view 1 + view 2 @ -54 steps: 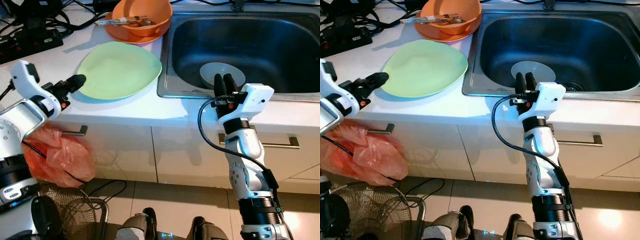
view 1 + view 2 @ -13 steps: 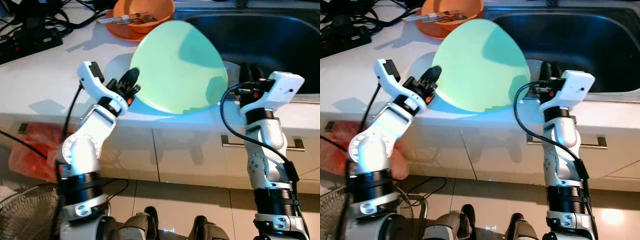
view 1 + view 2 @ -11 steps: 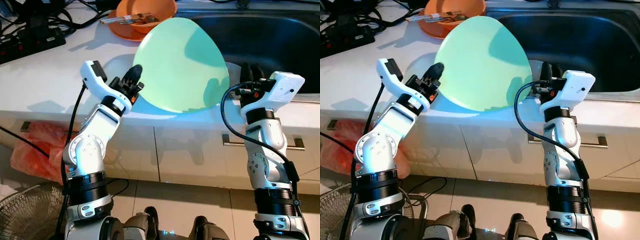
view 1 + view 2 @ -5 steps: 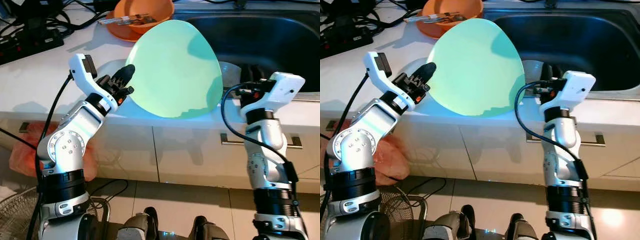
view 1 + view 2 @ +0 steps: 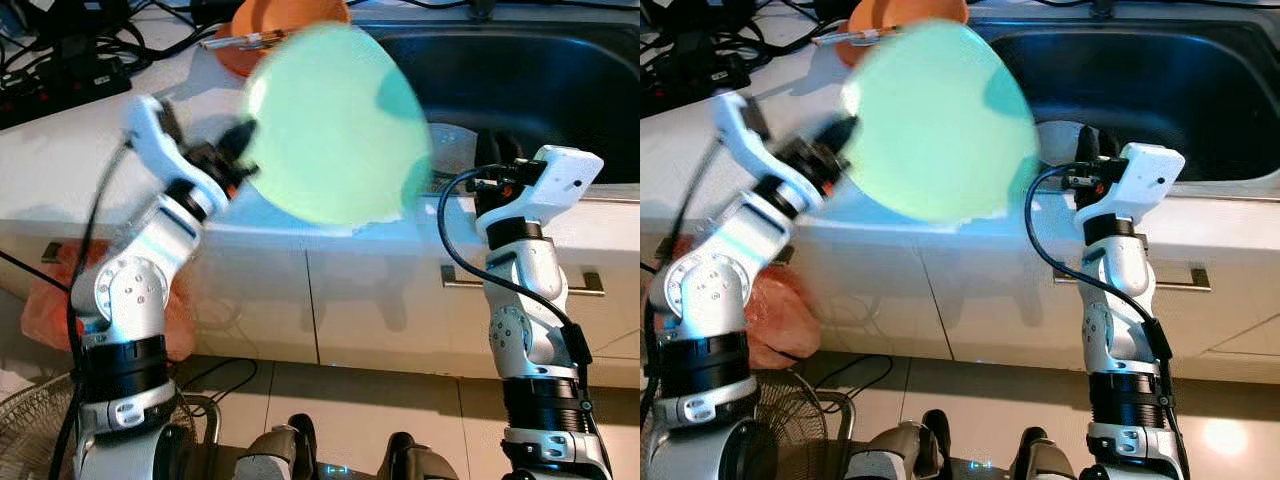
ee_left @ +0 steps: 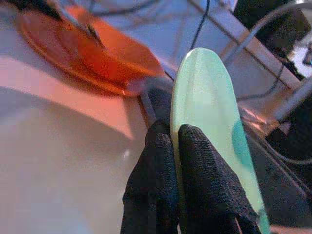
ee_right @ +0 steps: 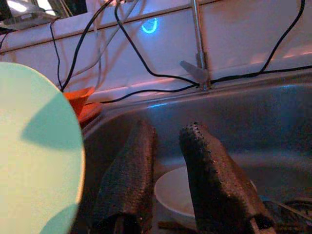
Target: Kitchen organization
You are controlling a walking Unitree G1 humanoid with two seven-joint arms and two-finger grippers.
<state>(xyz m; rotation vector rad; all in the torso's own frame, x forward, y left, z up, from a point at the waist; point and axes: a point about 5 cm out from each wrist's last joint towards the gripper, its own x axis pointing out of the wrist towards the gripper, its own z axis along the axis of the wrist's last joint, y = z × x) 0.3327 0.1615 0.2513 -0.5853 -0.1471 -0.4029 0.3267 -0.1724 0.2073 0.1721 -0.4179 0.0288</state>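
A pale green plate [image 5: 335,125] is off the counter, tilted up on edge over the counter's front, and blurred by motion. My left gripper [image 5: 235,145] is shut on its left rim; the left wrist view shows both black fingers [image 6: 161,161] pinching the plate [image 6: 204,97]. My right gripper [image 5: 1090,140] stands at the sink's front rim, open, with nothing between its fingers [image 7: 209,175]. A small white bowl [image 7: 173,195] lies in the steel sink [image 5: 560,70] just beyond them. An orange bowl [image 5: 285,12] with utensils sits at the back of the counter.
A power strip and tangled cables [image 5: 60,70] lie on the counter's far left. The tap [image 7: 197,44] rises behind the sink. An orange plastic bag [image 5: 50,300] hangs below the counter, above a wire fan [image 5: 40,440] on the floor. Drawer handle [image 5: 520,285] beneath the sink.
Five seconds ago the plate lay flat on the counter; the left gripper now holds it raised on edge. In the last half second it swung slightly left. The right arm hardly moved.
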